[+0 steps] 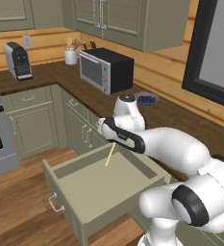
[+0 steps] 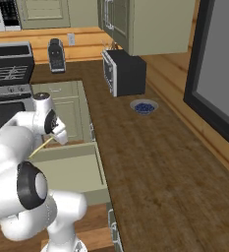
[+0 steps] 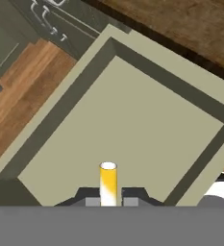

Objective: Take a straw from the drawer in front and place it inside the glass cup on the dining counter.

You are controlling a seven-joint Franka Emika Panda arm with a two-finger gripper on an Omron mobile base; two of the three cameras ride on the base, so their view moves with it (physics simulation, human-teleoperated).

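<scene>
Yellow straw clamped in pincer above open drawer.

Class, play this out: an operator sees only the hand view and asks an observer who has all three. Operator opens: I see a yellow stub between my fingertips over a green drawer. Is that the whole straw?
Observer: No. From the left base the straw is a long thin stick hanging tilted below the gripper, which is shut on it.
Operator: Is it clear of the drawer?
Observer: Its lower end shows above the drawer floor; contact I cannot tell.
Operator: What sits on the worktop?
Observer: A microwave and a bowl of blueberries.
</scene>
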